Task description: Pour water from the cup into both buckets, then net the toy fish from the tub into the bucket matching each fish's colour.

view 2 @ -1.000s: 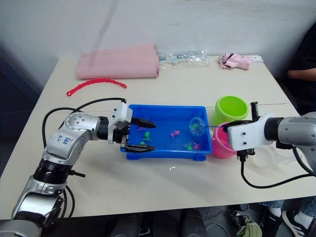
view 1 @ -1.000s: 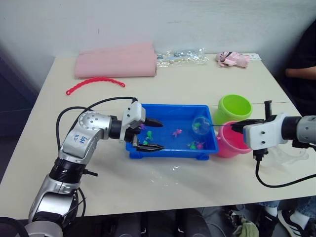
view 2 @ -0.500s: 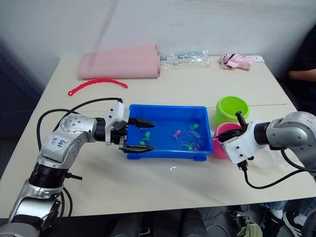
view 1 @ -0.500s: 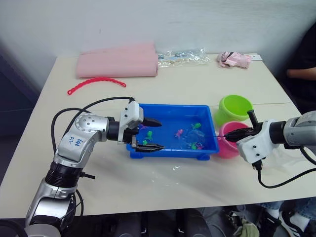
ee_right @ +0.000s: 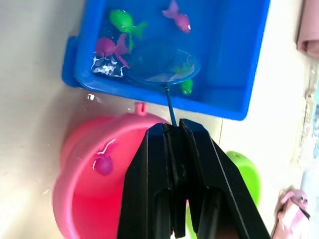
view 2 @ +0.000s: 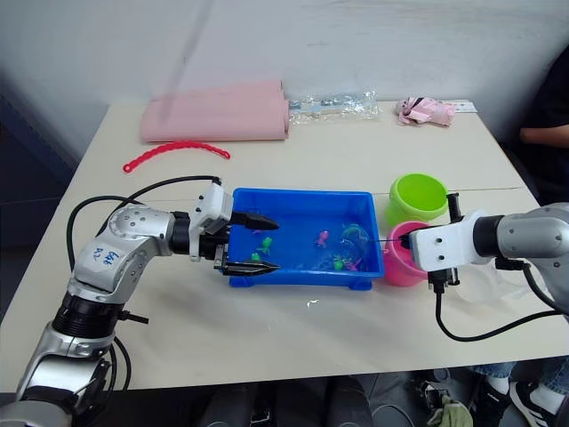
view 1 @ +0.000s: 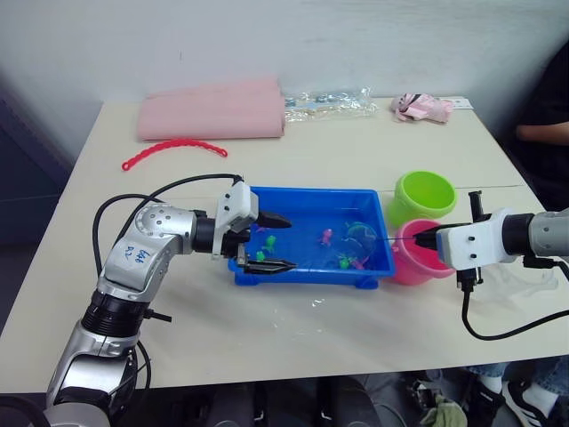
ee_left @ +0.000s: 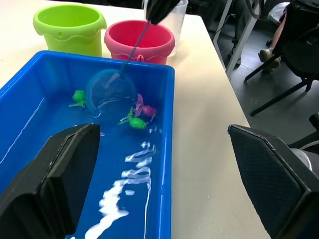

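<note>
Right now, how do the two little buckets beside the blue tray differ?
The green bucket is lime and stands farther from the robot; the pink bucket stands nearer, with the right gripper above it. A pink fish lies in the pink bucket; the green bucket's inside looks bare. Both are round, upright and alike in size.

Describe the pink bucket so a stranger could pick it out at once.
Find the blue tub in the middle of the table. Two small pails stand just off the tub's right end; the pink bucket is the nearer one, under the right gripper, and its neighbour is lime green.
</note>
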You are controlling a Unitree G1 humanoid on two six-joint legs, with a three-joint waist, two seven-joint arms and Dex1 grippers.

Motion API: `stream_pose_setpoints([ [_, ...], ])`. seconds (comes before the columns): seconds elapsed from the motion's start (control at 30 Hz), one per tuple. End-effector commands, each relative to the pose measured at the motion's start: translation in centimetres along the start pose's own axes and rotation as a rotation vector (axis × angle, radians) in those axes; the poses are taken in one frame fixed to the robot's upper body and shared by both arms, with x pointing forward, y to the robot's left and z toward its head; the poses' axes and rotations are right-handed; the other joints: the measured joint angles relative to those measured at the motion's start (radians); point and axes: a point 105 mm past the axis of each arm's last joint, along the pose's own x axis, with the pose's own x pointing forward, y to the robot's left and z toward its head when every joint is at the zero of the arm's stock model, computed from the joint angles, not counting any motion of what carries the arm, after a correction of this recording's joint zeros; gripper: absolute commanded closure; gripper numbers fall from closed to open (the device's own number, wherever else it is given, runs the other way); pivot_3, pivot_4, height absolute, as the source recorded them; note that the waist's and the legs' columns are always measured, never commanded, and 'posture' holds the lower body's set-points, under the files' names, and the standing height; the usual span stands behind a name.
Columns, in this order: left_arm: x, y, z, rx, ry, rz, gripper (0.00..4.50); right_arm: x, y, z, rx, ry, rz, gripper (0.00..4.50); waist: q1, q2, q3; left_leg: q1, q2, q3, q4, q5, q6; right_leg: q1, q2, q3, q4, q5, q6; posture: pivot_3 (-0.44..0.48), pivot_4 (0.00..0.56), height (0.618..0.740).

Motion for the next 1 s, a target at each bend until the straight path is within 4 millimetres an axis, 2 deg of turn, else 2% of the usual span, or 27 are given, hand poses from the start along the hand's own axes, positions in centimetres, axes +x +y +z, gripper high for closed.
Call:
stream_pose_setpoints([
  [0.03, -0.1, -0.3, 0.9, 0.051, -0.018, -0.024, 0.03, -1.9, -3.0, 1.2, -0.063, 0.004, -0.136, 4.50, 0.000, 0.000, 0.000, 0.000, 0.000, 0.000, 0.000, 0.000, 0.000, 0.000, 0.000, 0.000, 0.000, 0.000, 0.000, 0.000, 0.150, 0.738],
  [0.13, -0.1, -0.3, 0.9, 0.052, -0.018, -0.025, 0.03, -1.9, -3.1, 1.9, -0.053, -0.028, -0.142, 4.50, 0.000, 0.000, 0.000, 0.000, 0.000, 0.000, 0.000, 0.000, 0.000, 0.000, 0.000, 0.000, 0.000, 0.000, 0.000, 0.000, 0.150, 0.738],
  [0.37, -0.2, -0.3, 0.9, 0.056, -0.016, -0.021, 0.03, -2.6, -3.6, 2.1, -0.169, -0.011, -0.149, 4.50, -0.001, 0.000, 0.000, 0.000, 0.000, 0.000, 0.000, 0.000, 0.000, 0.000, 0.000, 0.000, 0.000, 0.000, 0.000, 0.000, 0.150, 0.738],
  [0.5, -0.1, -0.4, 1.0, 0.059, -0.021, -0.020, 0.03, -2.7, -2.6, 3.1, -0.202, -0.096, -0.095, 4.50, 0.000, 0.000, 0.000, 0.000, 0.000, 0.000, 0.000, 0.000, 0.000, 0.000, 0.000, 0.000, 0.000, 0.000, 0.000, 0.000, 0.150, 0.738],
  [0.63, 0.1, -0.4, 1.2, 0.061, -0.023, -0.021, 0.03, -1.7, -1.1, 3.3, -0.192, -0.122, -0.036, 4.50, 0.000, 0.000, 0.000, 0.000, 0.000, 0.000, 0.000, 0.000, 0.000, 0.000, 0.000, 0.000, 0.000, 0.000, 0.000, 0.000, 0.150, 0.738],
  [0.83, 0.0, -0.2, 1.3, 0.065, -0.021, -0.014, 0.03, -0.5, -0.3, 2.5, -0.265, -0.078, -0.007, 4.50, -0.001, 0.000, 0.000, 0.001, 0.000, 0.000, 0.000, 0.000, 0.000, 0.000, 0.000, 0.000, 0.000, 0.000, 0.000, 0.000, 0.150, 0.738],
  [1.0, 0.0, -0.1, 1.4, 0.063, -0.022, -0.009, 0.03, -0.4, -1.5, 1.0, -0.335, -0.009, -0.053, 4.50, 0.000, 0.000, 0.000, 0.001, 0.000, 0.000, 0.000, 0.000, 0.000, 0.000, 0.000, 0.000, 0.000, 0.000, 0.000, 0.000, 0.150, 0.738],
])
